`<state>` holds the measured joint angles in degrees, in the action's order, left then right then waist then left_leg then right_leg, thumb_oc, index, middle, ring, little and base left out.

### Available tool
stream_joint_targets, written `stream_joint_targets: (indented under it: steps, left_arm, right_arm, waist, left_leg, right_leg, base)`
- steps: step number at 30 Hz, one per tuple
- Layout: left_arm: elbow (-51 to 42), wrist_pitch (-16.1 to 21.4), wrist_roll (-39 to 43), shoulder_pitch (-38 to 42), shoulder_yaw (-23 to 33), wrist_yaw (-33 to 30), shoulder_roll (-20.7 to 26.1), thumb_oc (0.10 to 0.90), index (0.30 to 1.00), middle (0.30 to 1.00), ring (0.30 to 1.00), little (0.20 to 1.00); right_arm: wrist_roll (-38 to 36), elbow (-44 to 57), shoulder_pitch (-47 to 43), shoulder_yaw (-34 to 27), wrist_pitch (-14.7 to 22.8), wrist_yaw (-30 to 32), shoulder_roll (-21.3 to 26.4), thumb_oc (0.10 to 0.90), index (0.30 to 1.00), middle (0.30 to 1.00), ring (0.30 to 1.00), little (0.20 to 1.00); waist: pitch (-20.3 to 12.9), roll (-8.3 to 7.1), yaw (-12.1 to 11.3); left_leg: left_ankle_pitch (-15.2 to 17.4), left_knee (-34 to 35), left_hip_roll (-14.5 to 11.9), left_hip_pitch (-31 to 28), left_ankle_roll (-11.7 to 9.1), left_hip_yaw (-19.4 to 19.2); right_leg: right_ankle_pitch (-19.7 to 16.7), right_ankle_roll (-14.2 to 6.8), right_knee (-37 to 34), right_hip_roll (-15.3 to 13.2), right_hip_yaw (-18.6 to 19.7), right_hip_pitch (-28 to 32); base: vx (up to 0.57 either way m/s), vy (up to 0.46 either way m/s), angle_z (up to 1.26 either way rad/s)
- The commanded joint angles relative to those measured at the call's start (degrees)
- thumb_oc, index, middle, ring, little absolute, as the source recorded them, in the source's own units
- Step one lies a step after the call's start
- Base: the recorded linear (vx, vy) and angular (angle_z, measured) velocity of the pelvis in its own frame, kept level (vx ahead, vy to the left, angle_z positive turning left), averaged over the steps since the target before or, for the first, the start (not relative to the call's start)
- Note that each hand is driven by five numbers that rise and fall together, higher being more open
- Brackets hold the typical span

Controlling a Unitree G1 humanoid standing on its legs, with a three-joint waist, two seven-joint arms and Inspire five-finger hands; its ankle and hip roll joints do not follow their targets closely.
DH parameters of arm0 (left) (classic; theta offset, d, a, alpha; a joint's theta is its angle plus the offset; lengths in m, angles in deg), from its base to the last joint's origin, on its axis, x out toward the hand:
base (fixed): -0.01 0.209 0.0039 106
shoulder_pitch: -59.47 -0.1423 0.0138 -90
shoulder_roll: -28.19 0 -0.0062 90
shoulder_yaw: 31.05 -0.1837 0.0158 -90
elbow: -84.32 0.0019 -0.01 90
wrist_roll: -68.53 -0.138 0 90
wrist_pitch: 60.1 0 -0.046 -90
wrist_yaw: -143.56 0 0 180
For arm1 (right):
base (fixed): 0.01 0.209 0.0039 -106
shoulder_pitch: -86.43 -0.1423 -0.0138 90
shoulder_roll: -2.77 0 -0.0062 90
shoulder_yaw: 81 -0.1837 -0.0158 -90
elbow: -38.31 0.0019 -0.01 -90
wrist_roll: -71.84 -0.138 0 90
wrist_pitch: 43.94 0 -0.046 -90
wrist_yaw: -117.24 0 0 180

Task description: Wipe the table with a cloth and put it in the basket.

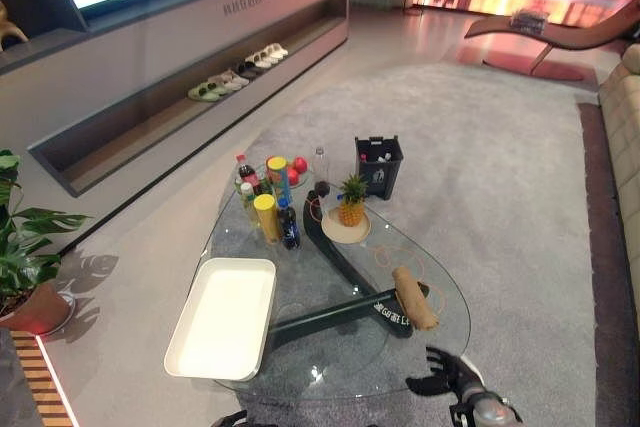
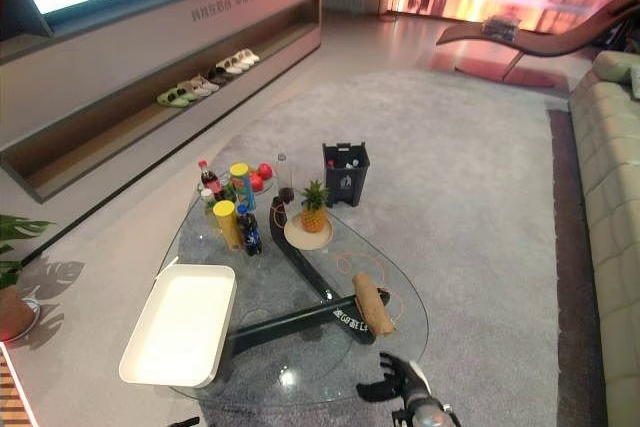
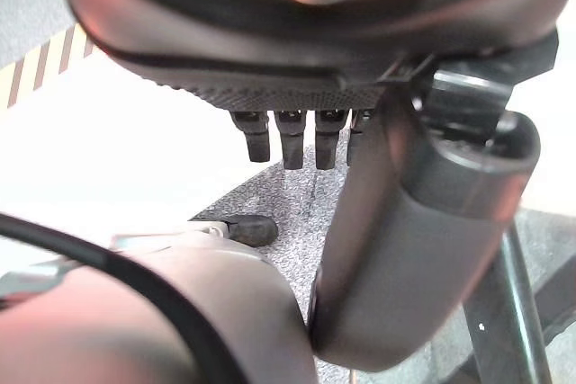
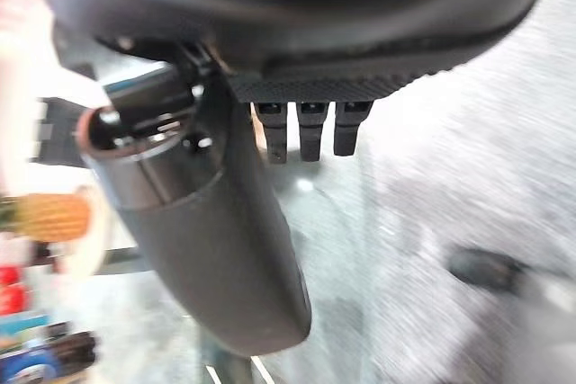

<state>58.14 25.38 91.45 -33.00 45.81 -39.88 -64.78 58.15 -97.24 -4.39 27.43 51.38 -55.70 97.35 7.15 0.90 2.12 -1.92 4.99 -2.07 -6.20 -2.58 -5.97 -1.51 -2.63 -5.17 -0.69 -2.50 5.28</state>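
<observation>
Fingers (image 3: 292,141) of the left hand (image 3: 396,222) hang straight and relaxed in its wrist view, grasping nothing. On the glass bench (image 1: 440,332), going left to right, a white tray-like basket (image 1: 222,315) sits at the left edge, overhanging it a little. Behind it stands a cluster of bottles and cans (image 1: 266,209), with a yellow can (image 1: 266,217) at the front. Next comes a pineapple (image 1: 351,201) on a pale plate (image 1: 345,228), and past the far edge of the bench a dark bin (image 1: 379,166) stands on the carpet. The tan cloth (image 1: 413,297) lies bunched on the right part of the bench, well apart from the basket. The right hand (image 1: 447,375) hovers at the near right edge, just short of the cloth, its fingers (image 4: 310,132) straight and released, touching nothing.
</observation>
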Motion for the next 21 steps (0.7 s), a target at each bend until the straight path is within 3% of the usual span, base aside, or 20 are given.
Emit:
stream_joint_targets:
  steps: [1,8,11,15,21]
  left_arm:
    - [-3.4,-1.4,-0.6,2.4,-2.8,-2.0,3.6,0.8,0.9,0.9,0.9,0.9]
    - [-10.3,0.3,4.0,5.6,-5.4,-5.3,4.1,0.8,0.9,0.9,0.9,0.9]
    - [-11.2,0.6,4.1,6.4,-5.7,-5.8,3.9,0.8,0.9,0.9,0.9,0.9]
    - [-12.3,1.9,4.3,10.9,-7.7,-8.0,3.3,0.8,0.9,0.9,0.9,0.9]
    - [-13.1,3.4,6.3,16.8,-9.0,-12.2,1.7,0.8,0.9,0.9,0.9,0.9]
  right_arm:
    - [0.4,17.8,-3.0,1.3,-1.6,10.1,3.1,0.8,0.9,0.9,0.9,0.9]
    - [3.0,33.1,-6.1,0.2,-1.2,20.4,7.8,0.8,0.9,0.9,0.9,0.9]
    - [3.7,33.6,-6.8,0.3,-0.8,22.1,8.1,0.8,0.9,0.9,0.9,0.9]
    - [3.8,34.5,-11.5,0.5,-0.8,27.3,9.3,0.8,0.9,0.9,0.9,0.9]
    - [5.8,35.8,-19.1,0.7,-3.9,36.6,10.0,0.8,0.9,0.9,0.9,0.9]
  waist:
    - [3.8,-1.07,1.1]
    - [12.9,0.45,3.4]
    - [14.0,0.55,3.6]
    - [18.4,0.5,3.5]
    - [22.6,0.83,3.5]
  left_leg:
    - [5.4,-2.7,2.1,2.5,2.2,0.8]
    - [4.3,-7.8,3.0,11.9,2.5,0.1]
    - [4.1,-8.0,3.3,13.1,2.7,-0.1]
    - [3.6,-9.6,4.0,17.8,2.7,-0.3]
    - [2.9,-10.8,5.0,23.0,2.7,-0.4]
  right_leg:
    - [4.2,-2.7,4.1,-2.0,-2.3,-2.4]
    - [4.7,-1.8,11.3,-1.3,0.5,-12.8]
    - [4.6,-1.7,11.8,-1.2,1.0,-14.2]
    - [3.6,-1.7,12.7,-1.1,1.9,-18.7]
    - [2.5,-1.5,13.6,-0.7,2.7,-24.0]
  base:
    - [-0.1,0.022,-0.01]
    - [-0.17,0.06,-0.13]
    - [-0.04,0.023,-0.12]
    - [-0.09,0.015,-0.18]
    - [-0.03,0.011,-0.02]
